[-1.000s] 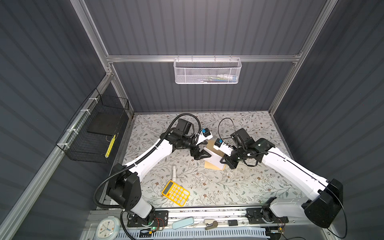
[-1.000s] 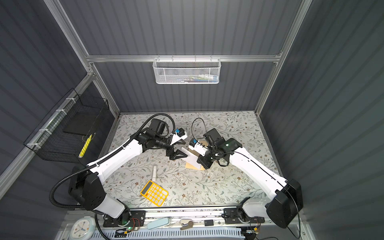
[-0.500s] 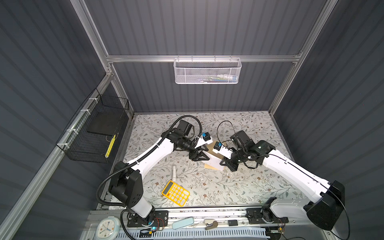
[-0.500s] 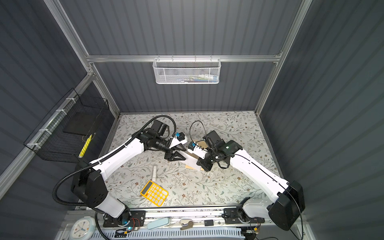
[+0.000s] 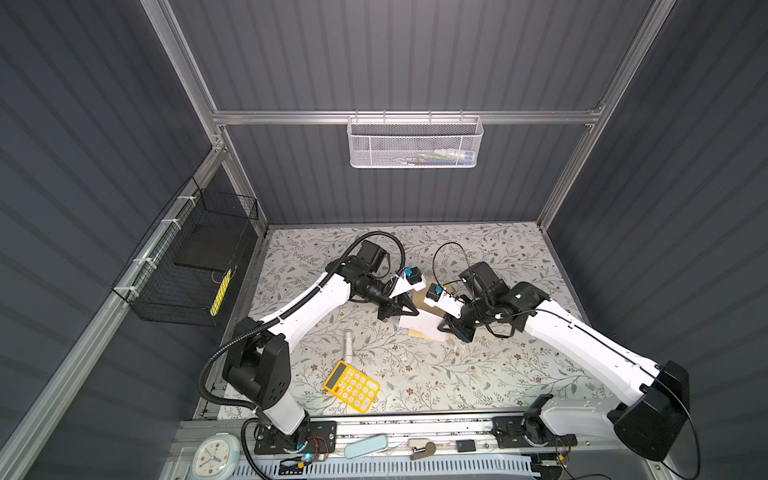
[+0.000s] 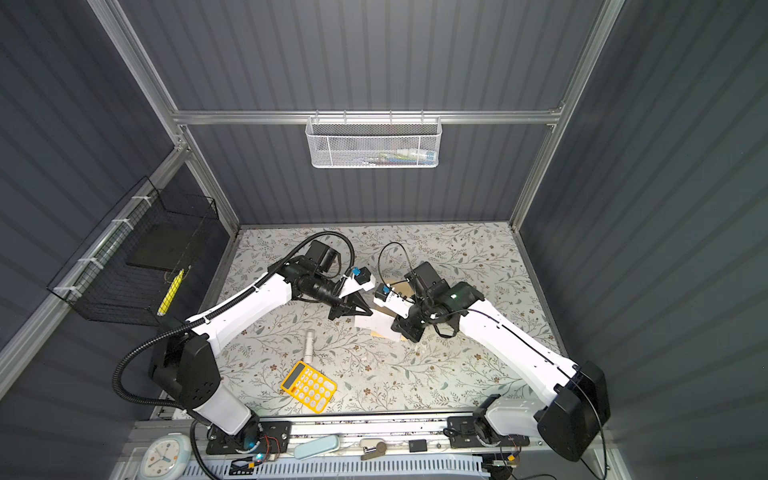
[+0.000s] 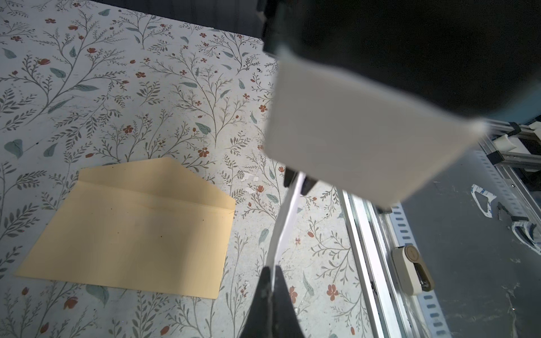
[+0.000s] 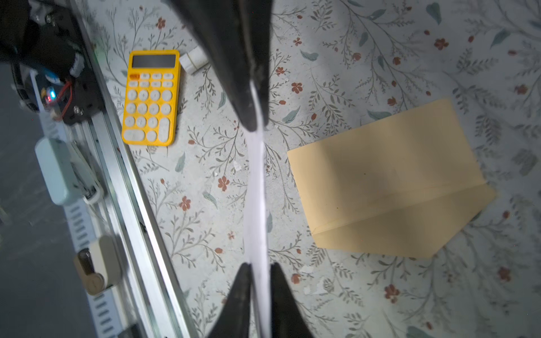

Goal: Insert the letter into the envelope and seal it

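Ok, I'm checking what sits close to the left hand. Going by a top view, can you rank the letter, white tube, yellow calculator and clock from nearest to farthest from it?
1. letter: pinched in the left hand, mid-table.
2. white tube: front-left of the hand.
3. yellow calculator: near the table's front edge.
4. clock: off the table, front-left corner.

No legible text in any view.
- Yellow calculator, well apart from right gripper, by rail: key symbols too blurred, display dark.
- Envelope, beside left gripper: only tiny dark specks, no print readable.
- Clock, far from left gripper, at front edge: dial numerals too small.
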